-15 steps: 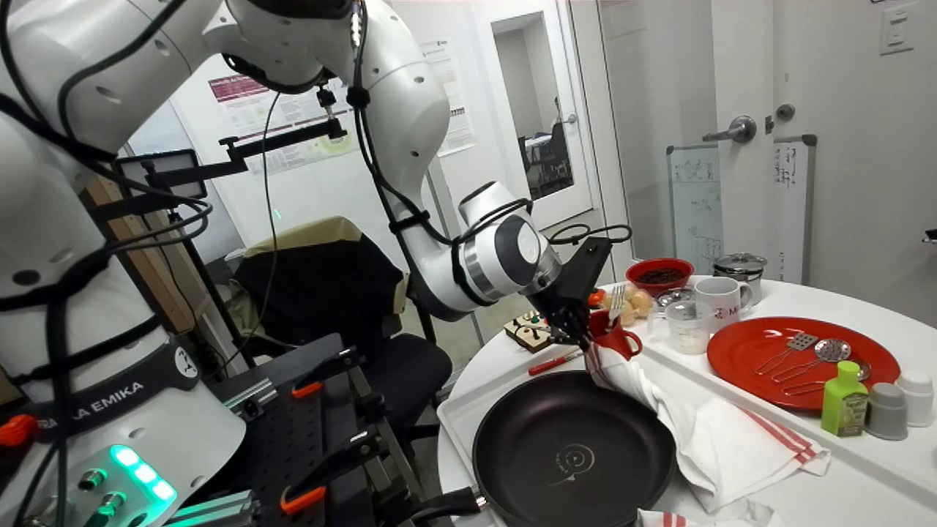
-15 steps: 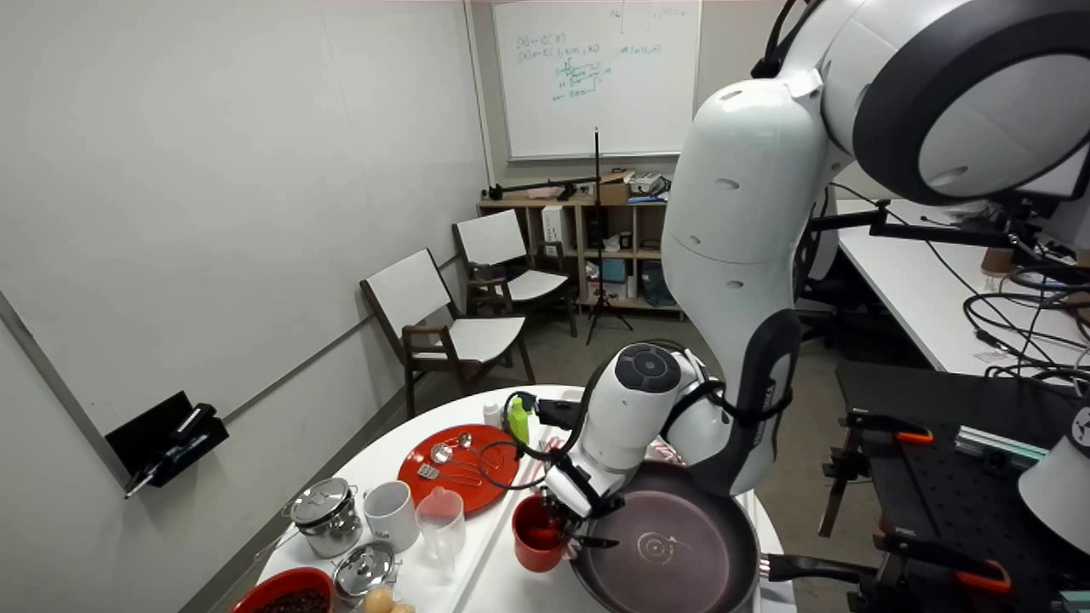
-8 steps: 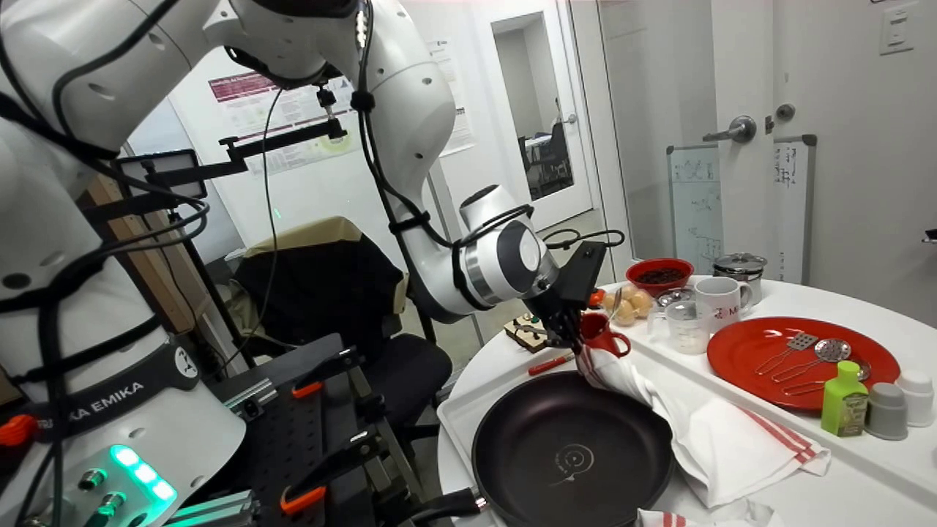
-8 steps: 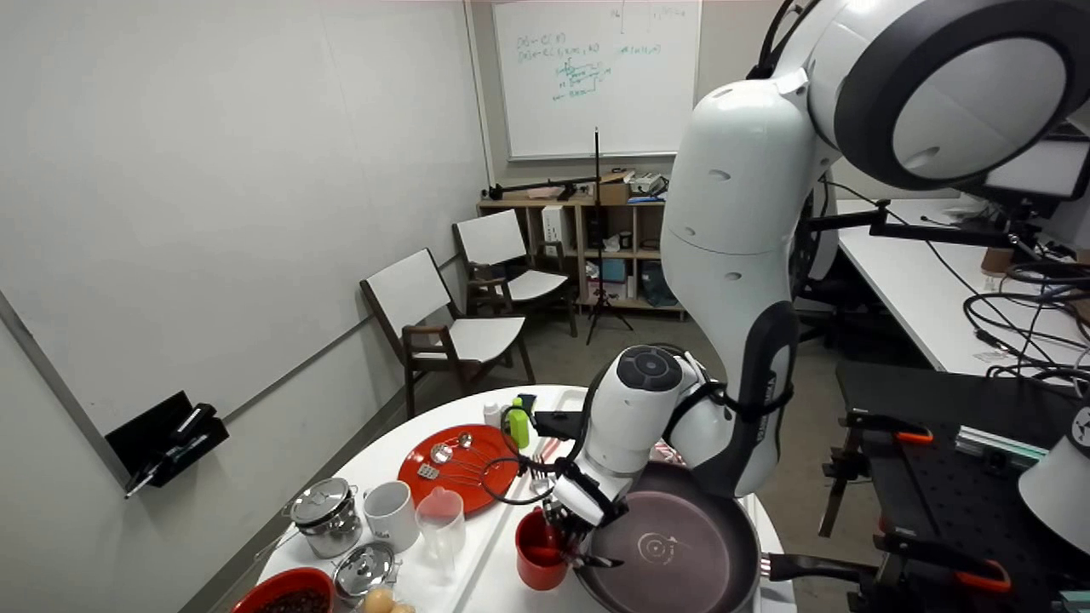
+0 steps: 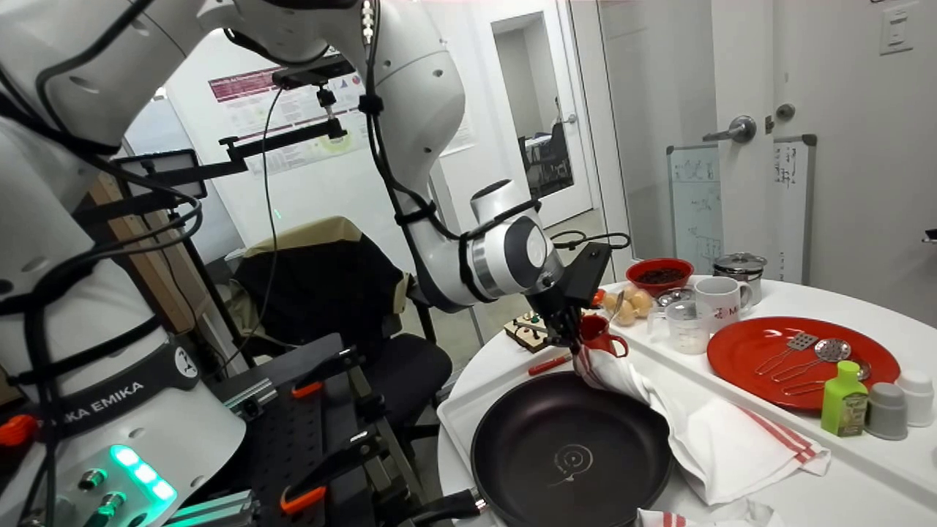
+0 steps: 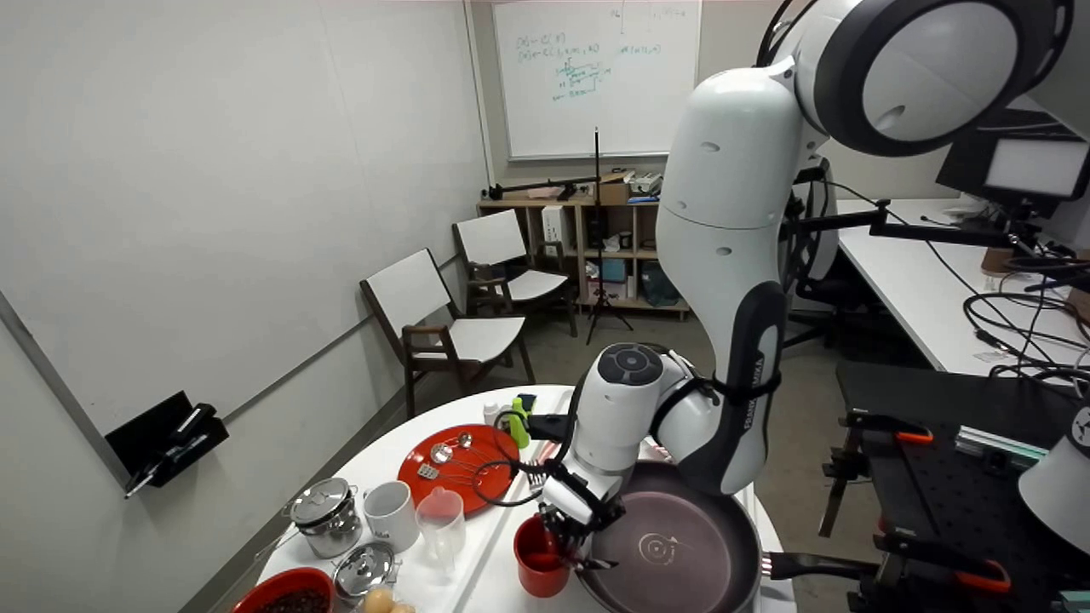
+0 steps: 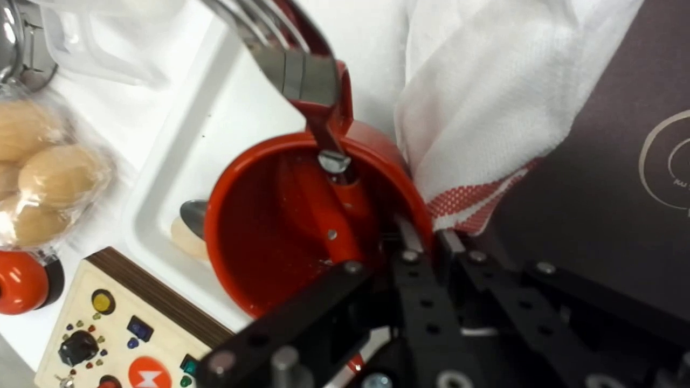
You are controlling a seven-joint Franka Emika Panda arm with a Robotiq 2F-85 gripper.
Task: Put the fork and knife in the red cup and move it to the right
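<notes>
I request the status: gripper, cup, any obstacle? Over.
Gripper shut on red cup wall. Fork in it, tines up. White towel close beside cup, may catch.

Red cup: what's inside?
In the wrist view, the red cup holds the fork, handle down, beside what looks like a second red handle I can't identify. The tool covers part of the inside; anything under it is hidden.

The whiteboard (image 6: 613, 94), wall poster (image 5: 296, 110) and robot arm (image 6: 715, 162) show a lab.
</notes>
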